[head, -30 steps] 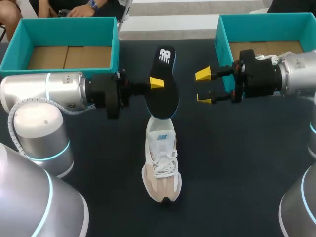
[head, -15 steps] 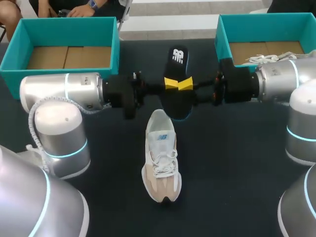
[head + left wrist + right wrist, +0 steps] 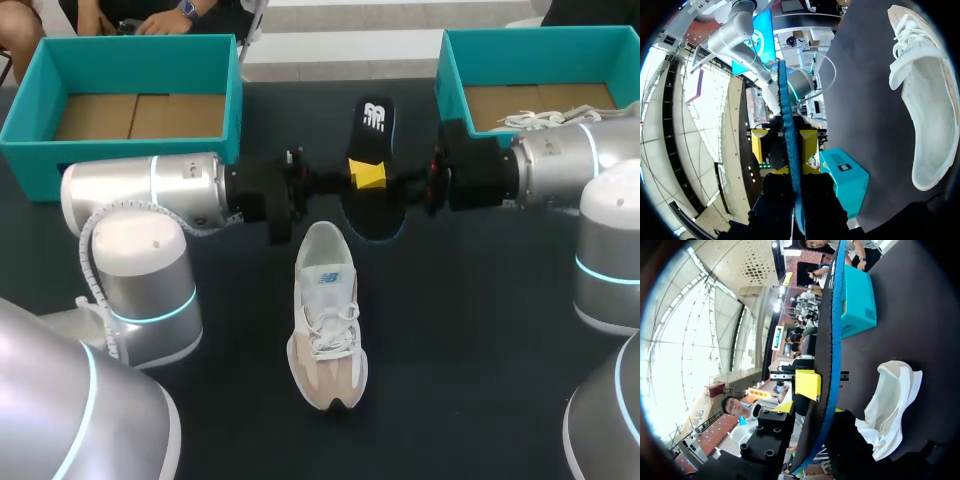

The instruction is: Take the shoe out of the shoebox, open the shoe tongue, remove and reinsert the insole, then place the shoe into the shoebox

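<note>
Two arms meet at the black insole [image 3: 373,135], raised over the bench [image 3: 480,330] near its far edge. The left end effector [image 3: 360,176] clamps it; the right end effector [image 3: 376,176] straddles it, slightly parted. The shoe [image 3: 325,330] lies mid-bench.

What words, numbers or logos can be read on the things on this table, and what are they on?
Heel of the black foam insole: white logo symbol, no legible words.
Tongue of the white lace-up shoe: small blue mark, too small to read.
Side of the teal shoebox, left wrist view: dark label, blurred, unreadable.
</note>
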Motion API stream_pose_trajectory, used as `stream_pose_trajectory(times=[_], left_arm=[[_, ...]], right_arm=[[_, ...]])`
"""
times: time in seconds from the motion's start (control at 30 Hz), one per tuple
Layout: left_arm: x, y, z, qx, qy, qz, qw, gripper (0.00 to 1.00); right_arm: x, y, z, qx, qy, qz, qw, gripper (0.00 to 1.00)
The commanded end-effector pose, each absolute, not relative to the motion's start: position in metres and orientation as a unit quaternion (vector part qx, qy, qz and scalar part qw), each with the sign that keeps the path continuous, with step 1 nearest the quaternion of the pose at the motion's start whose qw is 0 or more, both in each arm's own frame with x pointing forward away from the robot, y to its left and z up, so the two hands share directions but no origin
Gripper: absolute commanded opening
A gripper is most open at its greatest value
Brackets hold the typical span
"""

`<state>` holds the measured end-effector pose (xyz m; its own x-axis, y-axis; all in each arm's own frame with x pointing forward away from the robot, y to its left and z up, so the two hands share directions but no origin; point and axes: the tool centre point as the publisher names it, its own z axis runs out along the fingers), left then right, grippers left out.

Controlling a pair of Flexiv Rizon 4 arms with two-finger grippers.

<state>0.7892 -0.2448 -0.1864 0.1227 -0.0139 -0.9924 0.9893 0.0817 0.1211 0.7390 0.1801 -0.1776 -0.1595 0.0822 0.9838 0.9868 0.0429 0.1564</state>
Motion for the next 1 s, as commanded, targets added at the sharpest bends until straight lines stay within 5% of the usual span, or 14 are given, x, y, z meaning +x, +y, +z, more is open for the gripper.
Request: stream_pose_trajectory(times=[0.03,0.47,0.5,0.53,1.0], left_arm=[[0.787,-0.246,-0.186,0.504,0.484,-0.451,0.555,0.0],[0.783,-0.241,-0.182,0.504,0.47,-0.463,0.558,0.01],[0.783,-0.24,-0.18,0.505,0.465,-0.465,0.559,0.57],[0.783,-0.24,-0.178,0.504,0.466,-0.465,0.559,1.0],[0.781,-0.191,-0.167,0.431,0.561,-0.501,0.499,1.0]], right_arm=[[0.74,0.182,-0.179,-0.469,-0.568,-0.508,0.447,0.03],[0.741,0.181,-0.179,-0.463,-0.572,-0.502,0.454,0.0],[0.741,0.181,-0.179,-0.464,-0.572,-0.501,0.454,0.0],[0.741,0.181,-0.18,-0.464,-0.572,-0.501,0.454,0.0],[0.759,0.174,-0.179,-0.48,-0.587,-0.533,0.374,0.0]])
